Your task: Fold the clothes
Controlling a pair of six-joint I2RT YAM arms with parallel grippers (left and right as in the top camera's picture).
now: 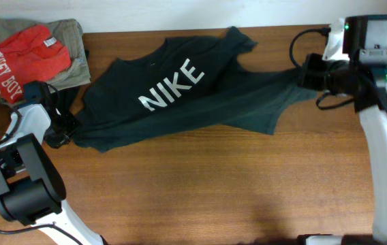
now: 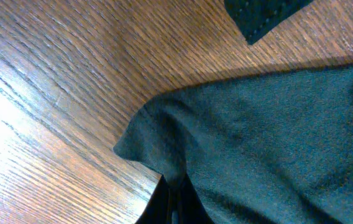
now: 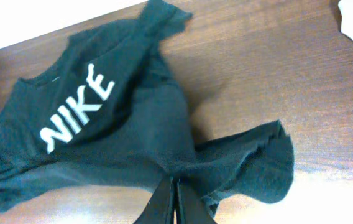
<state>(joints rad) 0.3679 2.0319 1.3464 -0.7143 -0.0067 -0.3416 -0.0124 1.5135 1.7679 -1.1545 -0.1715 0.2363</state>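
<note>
The black T-shirt [image 1: 180, 92] with white "NIKE" lettering lies stretched across the back of the wooden table, front side up. My left gripper [image 1: 64, 133] is shut on the shirt's left corner; the left wrist view shows the cloth [image 2: 257, 143] pinched between the fingers [image 2: 175, 199]. My right gripper [image 1: 307, 71] is shut on the shirt's right end. The right wrist view shows the fingers [image 3: 174, 200] pinching bunched fabric, with the shirt [image 3: 102, 118] spread beyond them.
A pile of other clothes sits at the back left corner: a red garment [image 1: 20, 58] with white lettering on a grey-green one [image 1: 67, 41]. The table's wooden front half [image 1: 214, 190] stretches before the shirt. A white wall runs along the back edge.
</note>
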